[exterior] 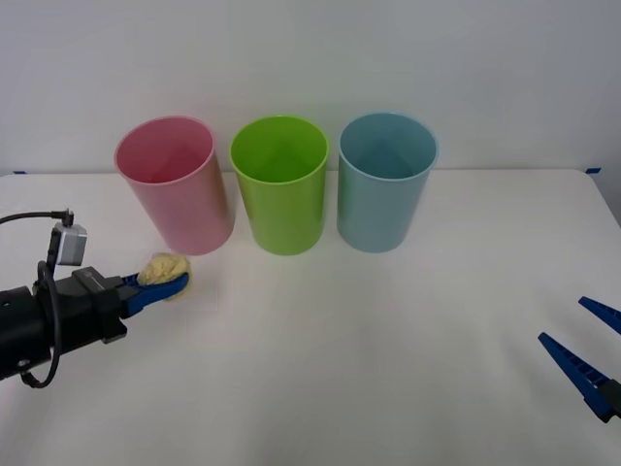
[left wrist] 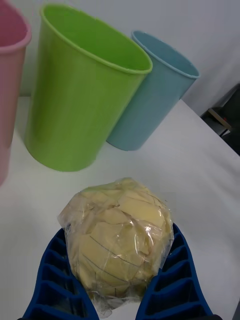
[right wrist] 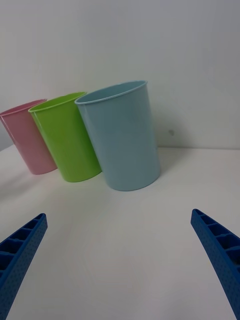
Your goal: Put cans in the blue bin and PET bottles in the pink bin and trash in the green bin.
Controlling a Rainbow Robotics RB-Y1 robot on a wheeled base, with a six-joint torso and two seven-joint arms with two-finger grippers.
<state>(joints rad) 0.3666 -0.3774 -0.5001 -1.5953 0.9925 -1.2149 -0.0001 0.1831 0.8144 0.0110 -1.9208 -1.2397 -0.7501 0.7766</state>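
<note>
left gripper (exterior: pixel 167 287): clamped on trash (exterior: pixel 163 269) | pink bin (exterior: pixel 177 184) just ahead | right gripper (exterior: pixel 582 345): held spread, parked

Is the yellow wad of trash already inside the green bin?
No, the trash sits between the blue fingers of the left gripper, well above the table in front of the pink bin, outside the green bin.

left claw (exterior: pixel 167 287) raised at table's left, fingers clamped; right claw (exterior: pixel 588 342) raised right, fingers spread.
</note>
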